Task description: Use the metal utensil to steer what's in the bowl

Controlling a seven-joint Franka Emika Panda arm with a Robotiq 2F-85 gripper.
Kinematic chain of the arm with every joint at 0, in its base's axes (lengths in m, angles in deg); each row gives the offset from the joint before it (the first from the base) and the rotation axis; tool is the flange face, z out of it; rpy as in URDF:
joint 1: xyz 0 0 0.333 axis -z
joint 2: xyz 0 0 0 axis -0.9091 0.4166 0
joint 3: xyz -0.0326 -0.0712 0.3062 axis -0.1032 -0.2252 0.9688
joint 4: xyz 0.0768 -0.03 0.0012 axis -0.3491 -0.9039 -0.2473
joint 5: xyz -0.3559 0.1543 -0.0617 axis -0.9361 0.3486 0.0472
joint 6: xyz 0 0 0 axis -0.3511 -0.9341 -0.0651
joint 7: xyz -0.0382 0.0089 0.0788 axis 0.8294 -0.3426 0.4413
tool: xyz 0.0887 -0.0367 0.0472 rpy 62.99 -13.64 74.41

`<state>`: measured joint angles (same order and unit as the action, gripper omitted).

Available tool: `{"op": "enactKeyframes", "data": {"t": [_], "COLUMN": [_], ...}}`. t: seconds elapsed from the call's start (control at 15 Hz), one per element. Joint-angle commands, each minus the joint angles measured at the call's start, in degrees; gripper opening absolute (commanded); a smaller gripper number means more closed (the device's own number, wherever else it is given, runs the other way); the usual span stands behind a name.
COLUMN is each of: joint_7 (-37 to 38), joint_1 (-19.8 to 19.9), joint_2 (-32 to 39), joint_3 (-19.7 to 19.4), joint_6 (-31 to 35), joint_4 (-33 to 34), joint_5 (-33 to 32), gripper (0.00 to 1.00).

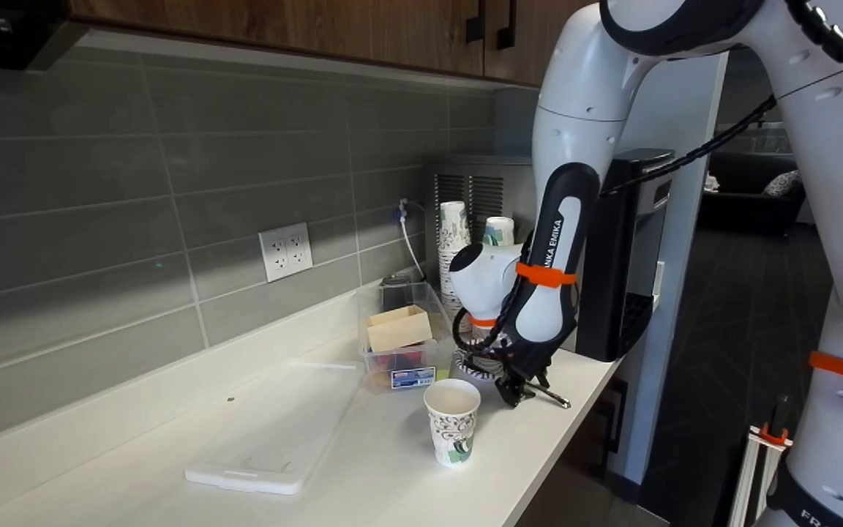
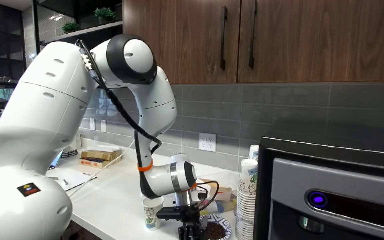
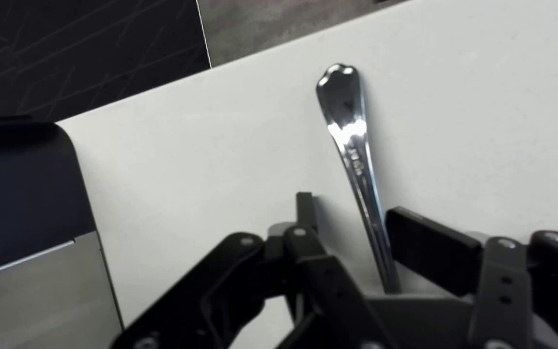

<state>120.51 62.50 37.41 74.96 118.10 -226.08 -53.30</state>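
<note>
The metal utensil (image 3: 351,131) shows its shiny handle in the wrist view; its other end is hidden behind my gripper. In an exterior view its handle end (image 1: 555,397) sticks out beside the gripper, close to the counter's front edge. My gripper (image 3: 349,206) is open around the handle, with the right finger at or very near it and a gap to the left finger. In an exterior view the gripper (image 1: 527,390) is low at the counter. The bowl (image 2: 224,222) has a patterned rim and dark brown contents, and stands beside the gripper. Its rim (image 1: 474,371) is partly hidden by the arm.
A white paper cup (image 1: 452,421) stands near the gripper. A clear bin (image 1: 385,366) with boxes and a tall cup stack (image 2: 246,206) stand near the bowl. A white lid (image 1: 282,432) lies by the wall. A dark dispenser machine (image 1: 612,256) stands at the counter's end.
</note>
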Motion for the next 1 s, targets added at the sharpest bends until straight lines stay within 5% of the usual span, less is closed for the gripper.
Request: {"op": "enactKeyframes", "data": {"t": [0.0, 0.13, 0.93], "joint_7": [-0.35, -0.40, -4.92], "joint_1": [0.28, 0.37, -0.33], "joint_2": [-0.79, -1.07, -5.52], "joint_3": [-0.67, -0.93, 1.69], "joint_6": [3.51, 3.41, -3.98], "joint_4": [-1.03, -0.89, -1.16], "joint_5": [-0.01, 0.07, 7.19], "gripper": [0.11, 0.01, 0.01]}}
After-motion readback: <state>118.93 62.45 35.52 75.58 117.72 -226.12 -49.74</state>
